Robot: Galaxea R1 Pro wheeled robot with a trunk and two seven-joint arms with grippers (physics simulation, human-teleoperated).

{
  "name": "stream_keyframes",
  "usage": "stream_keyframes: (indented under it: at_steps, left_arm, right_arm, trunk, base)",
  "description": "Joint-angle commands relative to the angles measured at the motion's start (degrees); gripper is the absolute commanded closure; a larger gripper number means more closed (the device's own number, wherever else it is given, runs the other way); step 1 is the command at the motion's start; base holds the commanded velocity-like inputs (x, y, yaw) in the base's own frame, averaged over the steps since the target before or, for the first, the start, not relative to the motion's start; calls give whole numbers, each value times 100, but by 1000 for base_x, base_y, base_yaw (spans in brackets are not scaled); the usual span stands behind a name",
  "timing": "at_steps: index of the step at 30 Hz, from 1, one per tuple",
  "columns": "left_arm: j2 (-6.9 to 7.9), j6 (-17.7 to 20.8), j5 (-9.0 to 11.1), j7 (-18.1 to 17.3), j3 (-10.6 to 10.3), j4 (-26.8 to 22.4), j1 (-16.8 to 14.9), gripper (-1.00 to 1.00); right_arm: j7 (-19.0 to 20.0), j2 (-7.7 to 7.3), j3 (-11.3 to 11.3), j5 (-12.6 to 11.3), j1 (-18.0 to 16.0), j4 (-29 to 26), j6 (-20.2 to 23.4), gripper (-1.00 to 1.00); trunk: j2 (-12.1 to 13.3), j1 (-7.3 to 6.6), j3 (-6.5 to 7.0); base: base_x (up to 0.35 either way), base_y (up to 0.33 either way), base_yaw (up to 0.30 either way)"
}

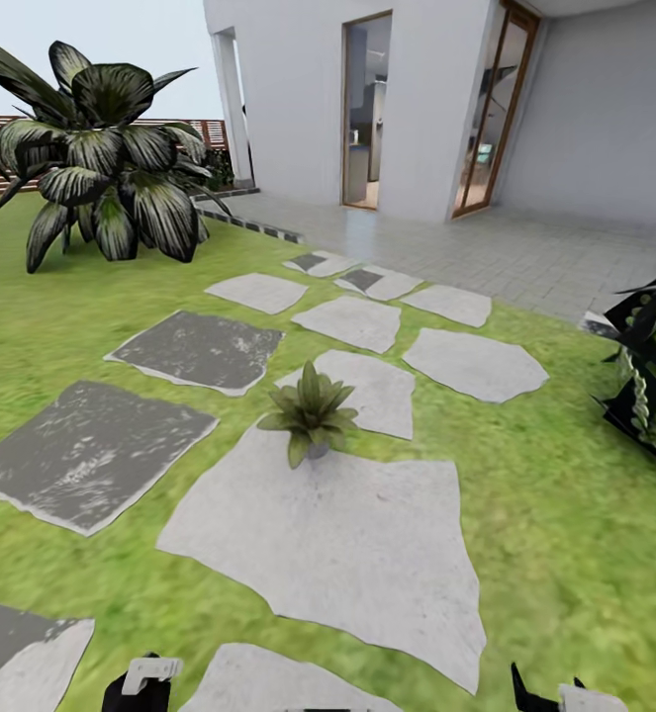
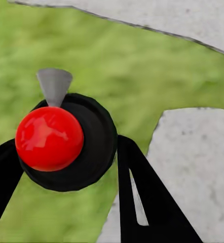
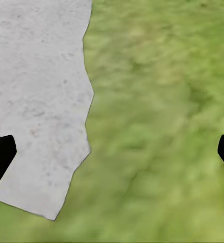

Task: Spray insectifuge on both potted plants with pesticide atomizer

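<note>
The left pincer (image 2: 66, 167) gripped the pesticide atomizer (image 2: 66, 144); the right pincer (image 3: 112, 152) hung open over grass. One potted plant (image 1: 310, 411) sat at the far edge of a stepping stone (image 1: 347, 554). Best approach closer, nozzle aimed squarely at its leaves.

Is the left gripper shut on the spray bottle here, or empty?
Shut on it: the left gripper's black fingers flank the dark, red-topped pesticide atomizer, seemingly touching both sides.

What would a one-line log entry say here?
left end effector: shut on atomizer | right end effector: open | potted plant: ahead, on stepping stone
</note>
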Motion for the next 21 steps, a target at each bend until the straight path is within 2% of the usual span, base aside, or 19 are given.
stream_keyframes:
  at_steps: [1, 6, 15, 18, 21]
  left_arm:
    - [0, -15, -27, -37, 51, 4, -3, 100]
    - [0, -15, -27, -37, 51, 4, -5, 100]
    - [0, -15, -27, -44, 47, 4, -5, 100]
    - [16, -10, -31, -93, 21, -58, -6, 100]
    - [33, 28, -113, -134, -57, -76, -15, 100]
  right_arm:
    - [49, -15, -48, 83, -4, 0, -19, -100]
    - [46, -31, -47, 374, -4, 1, -19, -100]
    - [41, -2, -40, 459, -8, 2, -19, -100]
    - [43, -32, 127, 987, -7, -14, 26, -100]
    - [48, -34, 441, 1431, -5, -28, 43, -100]
  trunk:
    - [-2, 2, -5]
    - [-2, 2, -5]
    - [-2, 2, -5]
    - [-2, 2, -5]
    - [-2, 2, -5]
  base:
    - [337, 0, 0]
    - [337, 0, 0]
    - [282, -69, 0]
    - [58, -81, 0]
    - [12, -17, 0]
